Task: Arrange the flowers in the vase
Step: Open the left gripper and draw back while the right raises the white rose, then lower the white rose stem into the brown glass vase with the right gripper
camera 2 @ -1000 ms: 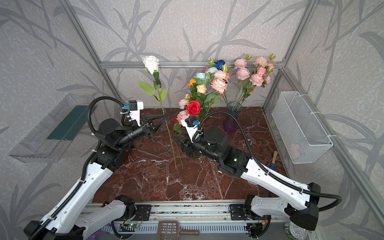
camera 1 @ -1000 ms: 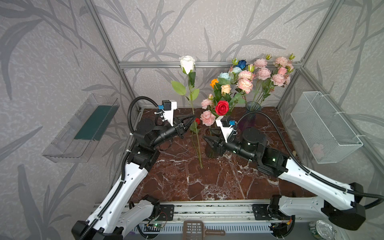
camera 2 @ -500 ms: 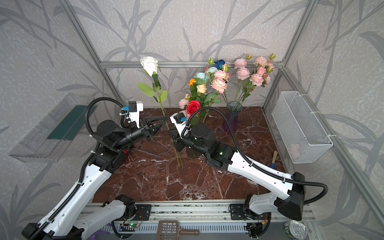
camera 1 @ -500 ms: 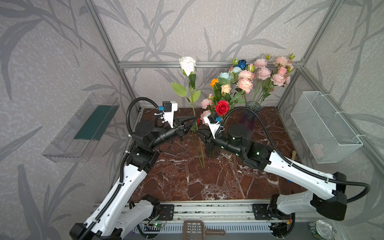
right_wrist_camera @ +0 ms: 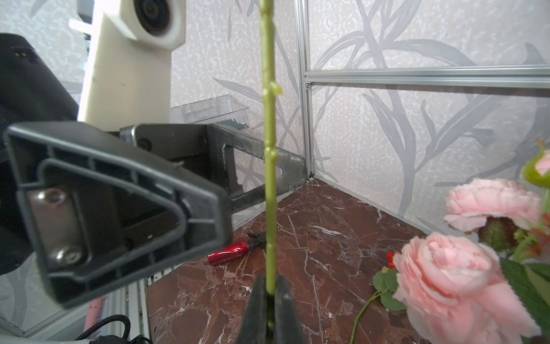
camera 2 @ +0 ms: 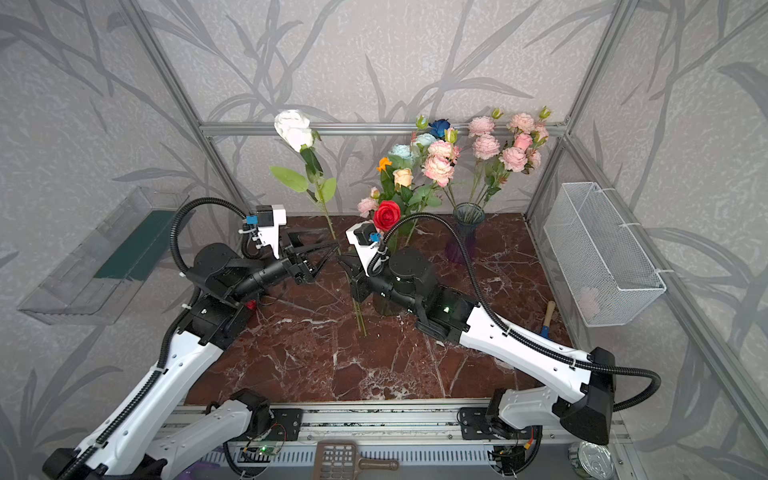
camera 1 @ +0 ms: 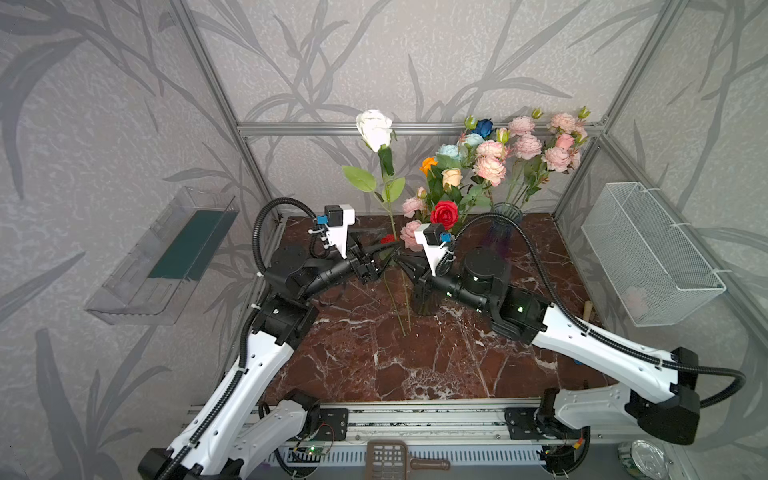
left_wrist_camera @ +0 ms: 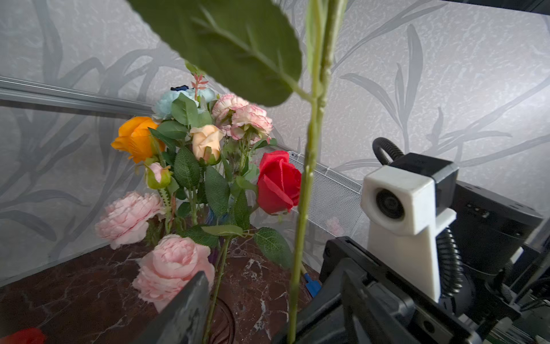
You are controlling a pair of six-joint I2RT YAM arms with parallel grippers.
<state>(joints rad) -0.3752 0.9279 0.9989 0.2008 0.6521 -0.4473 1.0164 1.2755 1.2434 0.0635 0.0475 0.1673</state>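
Jaws on my right gripper point(right_wrist_camera: 270, 287) pinch the white rose point(camera 1: 375, 128) by its stem; it stands roughly upright just beside the filled vase point(camera 1: 419, 305). Left gripper point(camera 2: 326, 257) jaws stand wide apart near the same stem.

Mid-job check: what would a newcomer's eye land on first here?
The tall white rose stands upright mid-table, its stem pinched by the right gripper while the open left gripper brackets it from the opposite side. Behind them, the mixed bouquet with its red rose crowds the back, beside a vase of pink blooms.
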